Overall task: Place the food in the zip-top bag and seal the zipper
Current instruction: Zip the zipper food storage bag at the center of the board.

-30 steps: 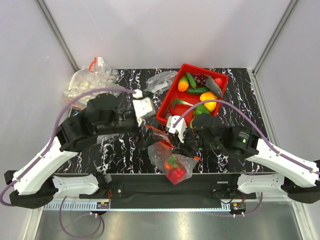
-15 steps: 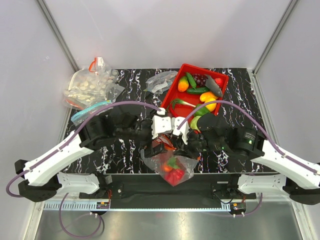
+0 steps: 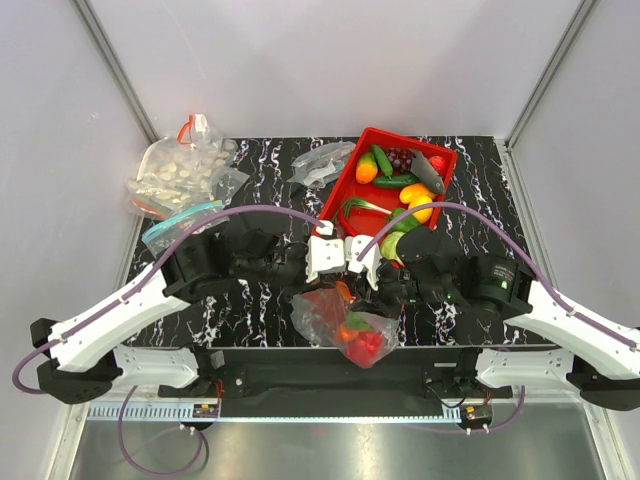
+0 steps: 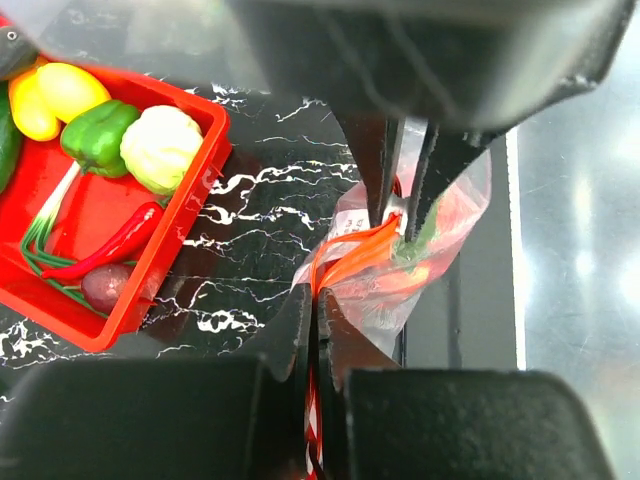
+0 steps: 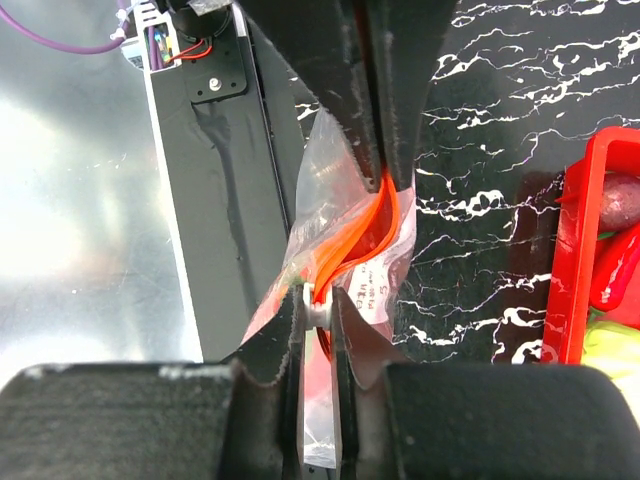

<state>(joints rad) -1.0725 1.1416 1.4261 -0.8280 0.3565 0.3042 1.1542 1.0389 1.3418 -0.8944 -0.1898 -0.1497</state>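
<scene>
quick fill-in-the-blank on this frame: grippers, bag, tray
1. Both the left gripper and the right gripper are ____ on the zipper.
2. The food in the bag is mostly ____.
3. The tray sits on the ____ arm's side.
Missing: shut; red; right

- The zip-top bag lies at the centre of the surface's near edge, with food in it.
- Its zipper runs between the left gripper and the right gripper.
- The tray sits behind and to the right.
- The bag of round pieces is at the far left, with a flat bag before it.
</scene>
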